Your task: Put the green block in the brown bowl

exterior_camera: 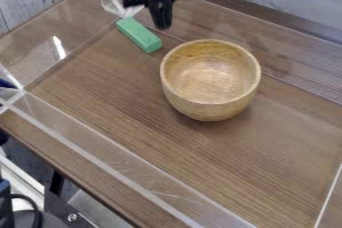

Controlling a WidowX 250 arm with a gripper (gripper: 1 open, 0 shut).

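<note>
The green block (pixel 138 34) lies flat on the wooden table at the back left, a little left of the brown bowl (pixel 210 106). My gripper (pixel 162 20) hangs just above and to the right of the block, pointing down. Its dark fingers are shut together and nothing shows between them. The block sits apart from the fingertips, on the table. The bowl stands upright in the middle with nothing inside it.
Clear acrylic walls (pixel 60 47) ring the wooden tabletop (pixel 120 122) on the left, front and back. Pale planks show behind the back wall.
</note>
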